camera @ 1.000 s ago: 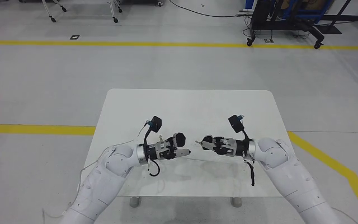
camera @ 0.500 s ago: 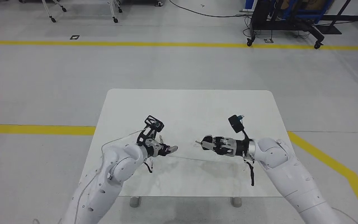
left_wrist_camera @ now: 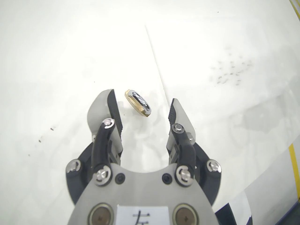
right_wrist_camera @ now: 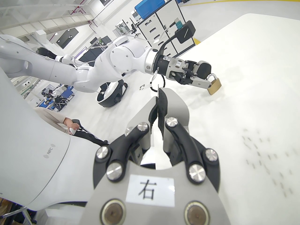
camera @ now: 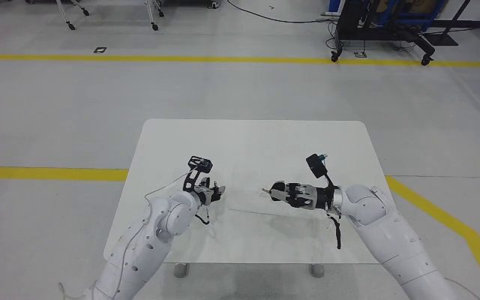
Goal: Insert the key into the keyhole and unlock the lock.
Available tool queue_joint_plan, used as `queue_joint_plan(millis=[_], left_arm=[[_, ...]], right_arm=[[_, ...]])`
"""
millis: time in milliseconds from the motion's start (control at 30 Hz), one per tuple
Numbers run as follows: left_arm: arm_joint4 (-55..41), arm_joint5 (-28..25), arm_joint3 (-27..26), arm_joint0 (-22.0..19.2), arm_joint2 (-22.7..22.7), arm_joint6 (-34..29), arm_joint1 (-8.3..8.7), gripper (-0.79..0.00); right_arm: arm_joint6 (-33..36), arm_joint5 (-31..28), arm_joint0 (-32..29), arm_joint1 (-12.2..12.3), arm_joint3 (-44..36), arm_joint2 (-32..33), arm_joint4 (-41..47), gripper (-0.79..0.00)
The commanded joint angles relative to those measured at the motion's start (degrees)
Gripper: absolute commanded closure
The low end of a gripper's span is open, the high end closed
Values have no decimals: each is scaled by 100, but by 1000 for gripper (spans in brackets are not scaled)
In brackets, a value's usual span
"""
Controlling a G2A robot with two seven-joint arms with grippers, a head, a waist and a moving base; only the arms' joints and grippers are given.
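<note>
My left fingers have swung leftward and down. They are now apart, with the lock between their tips. It stands on the tabletop beside a thin line. My right fingers, pressed together, hover well apart.

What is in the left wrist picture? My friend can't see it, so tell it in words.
A small brass padlock sits on a white table, right between the tips of the robot's open left gripper. The gripper is not touching the padlock, and a thin line runs across the table beyond it.
</note>
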Motion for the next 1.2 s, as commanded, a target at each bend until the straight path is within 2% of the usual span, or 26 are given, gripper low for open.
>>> queue_joint_plan(millis=[0,33,100,167,200,267,367,400,533,600,667,1000,1167], left_arm=[[7,7,18,-14,13,-3,-9,-339],[71,29,22,-24,22,-3,-10,-320],[241,161,4,-18,46,2,-15,-123],[321,246,-28,8,52,19,-20,-34],[362,276,-28,17,50,13,-20,-22],[285,244,-37,37,31,32,-27,-46],[250,180,-15,43,11,63,-33,-219],[234,166,-6,41,10,71,-37,-222],[245,144,49,23,39,66,-55,-160],[258,153,88,3,60,46,-67,-52],[255,127,128,-14,88,46,-79,0],[369,15,289,-115,176,173,-129,0],[337,-214,172,-37,110,522,-128,0]], right_arm=[[0,0,0,0,0,0,0,0],[0,0,0,0,0,0,0,0],[0,0,0,0,0,0,0,0],[0,0,0,0,0,0,0,0],[0,0,0,0,0,0,0,0],[0,0,0,0,0,0,0,0],[0,0,0,0,0,0,0,0],[0,0,0,0,0,0,0,0],[0,0,0,0,0,0,0,0],[0,0,0,0,0,0,0,0],[0,0,0,0,0,0,0,0],[0,0,0,0,0,0,0,0],[0,0,0,0,0,0,0,0]])
